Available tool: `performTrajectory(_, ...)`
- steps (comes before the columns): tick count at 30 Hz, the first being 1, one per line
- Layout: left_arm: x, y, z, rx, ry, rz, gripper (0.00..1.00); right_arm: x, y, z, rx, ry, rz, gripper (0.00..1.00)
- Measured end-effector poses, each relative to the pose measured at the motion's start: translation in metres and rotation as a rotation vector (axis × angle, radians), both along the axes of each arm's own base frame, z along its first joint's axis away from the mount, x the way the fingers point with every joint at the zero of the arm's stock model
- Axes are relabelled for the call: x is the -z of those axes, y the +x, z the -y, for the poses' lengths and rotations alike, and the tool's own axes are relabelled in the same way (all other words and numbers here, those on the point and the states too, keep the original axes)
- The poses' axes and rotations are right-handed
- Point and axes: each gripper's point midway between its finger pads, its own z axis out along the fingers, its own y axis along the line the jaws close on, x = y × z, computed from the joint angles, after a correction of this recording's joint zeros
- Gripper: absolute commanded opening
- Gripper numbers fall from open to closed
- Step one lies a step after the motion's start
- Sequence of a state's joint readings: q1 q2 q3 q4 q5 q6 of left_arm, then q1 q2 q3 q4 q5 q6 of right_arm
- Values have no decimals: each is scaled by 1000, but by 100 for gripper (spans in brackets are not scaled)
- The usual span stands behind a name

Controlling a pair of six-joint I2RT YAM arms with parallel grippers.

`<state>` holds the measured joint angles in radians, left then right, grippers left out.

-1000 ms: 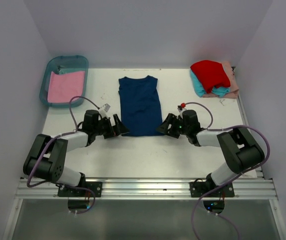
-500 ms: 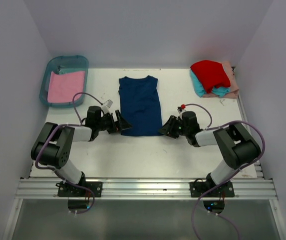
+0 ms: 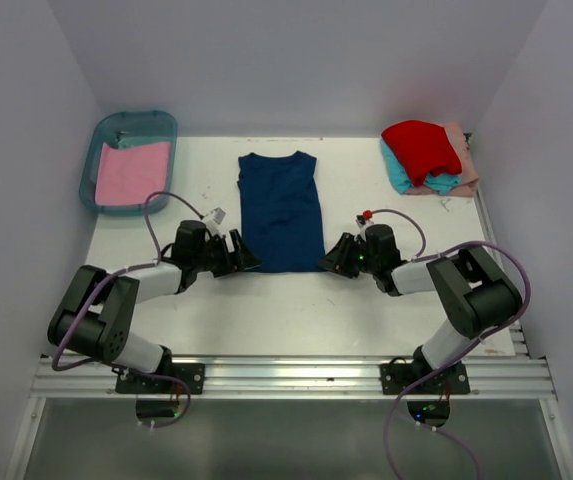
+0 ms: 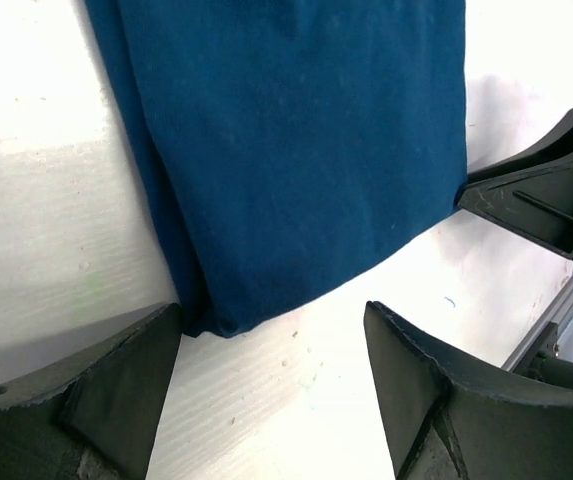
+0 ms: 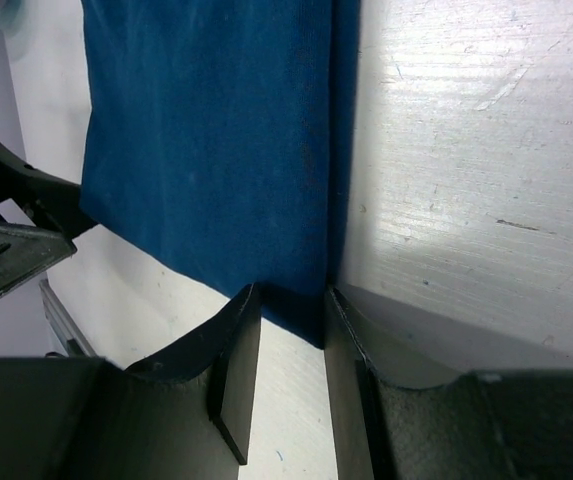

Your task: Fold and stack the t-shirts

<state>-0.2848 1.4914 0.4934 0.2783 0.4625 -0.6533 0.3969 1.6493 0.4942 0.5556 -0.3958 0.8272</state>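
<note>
On white table (image 3: 366,300), soft navy shirt (image 3: 281,210), narrow rectangle.

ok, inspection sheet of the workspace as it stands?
Surface: white table, scuffed.
Job's things: navy blue cloth t-shirt flat at centre, sides folded in; red, teal and peach shirts piled far right; pink shirt inside teal translucent plastic bin, far left.
Clutter: nothing seen.
Grippers: left gripper open at shirt's near left corner; right gripper jaws narrow around near right corner, grip unclear.
Cables: purple cables loop off both arms, clear of cloth.
Surroundings: pale walls; metal rail at near edge.
</note>
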Motion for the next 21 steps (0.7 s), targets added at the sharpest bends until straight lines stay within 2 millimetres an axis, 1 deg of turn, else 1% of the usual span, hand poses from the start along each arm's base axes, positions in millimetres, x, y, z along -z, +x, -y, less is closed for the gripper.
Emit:
performTrajectory(5,3,-3,0,-11,33,-27,79,2,-1,0,-1,-1,-5,29)
performTrajectory(9,8,-3,5,-15,31,-49,76,3,-1,-1,-7,3,-7,29)
performTrajectory(10,9,-1,7,-17,25,-52,75,3,-1,-1,-8,3,-6,27)
performTrajectory(13,12,4,12,-21,5,-51,63,4,-1,-1,-8,2,-9,23)
performTrajectory(14,13,5,13,-23,1,-52,54,4,-1,-1,-8,2,-9,21)
performTrajectory(15,14,6,13,-27,-5,-53,48,5,-1,-1,-8,1,-11,20)
performTrajectory(16,17,5,13,-32,-2,-57,32,6,-2,-1,-9,1,-12,18)
performTrajectory(17,20,5,11,-36,6,-60,22,6,-2,-1,-10,2,-13,15)
performTrajectory(18,23,3,10,-43,4,-70,14,7,-2,-1,-11,2,-13,13)
performTrajectory(19,25,1,10,-45,2,-76,0,7,-2,-2,-12,2,-16,11)
performTrajectory(21,25,0,11,-45,-4,-75,0,8,-2,-2,-15,3,-16,5)
